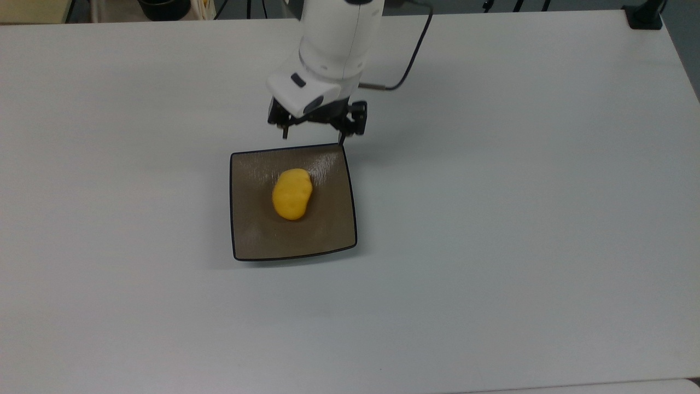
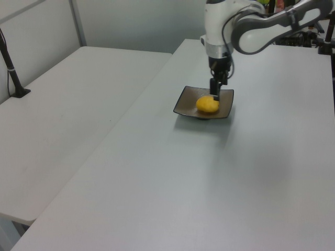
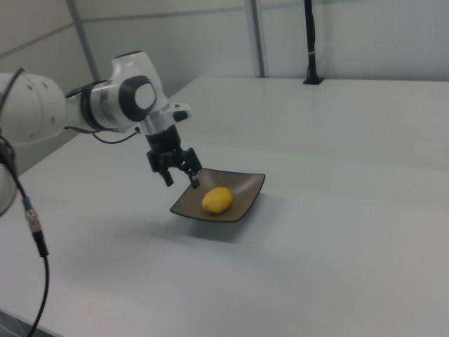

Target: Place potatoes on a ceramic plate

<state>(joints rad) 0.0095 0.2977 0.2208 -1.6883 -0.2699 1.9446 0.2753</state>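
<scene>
Top view: the yellow potato (image 1: 292, 194) lies in the middle of the square ceramic plate (image 1: 244, 239); the gripper (image 1: 313, 134) hangs above the plate's far edge, jaws spread wide, holding nothing.

I look for words, numbers and signs, and I find none that I can read.
</scene>
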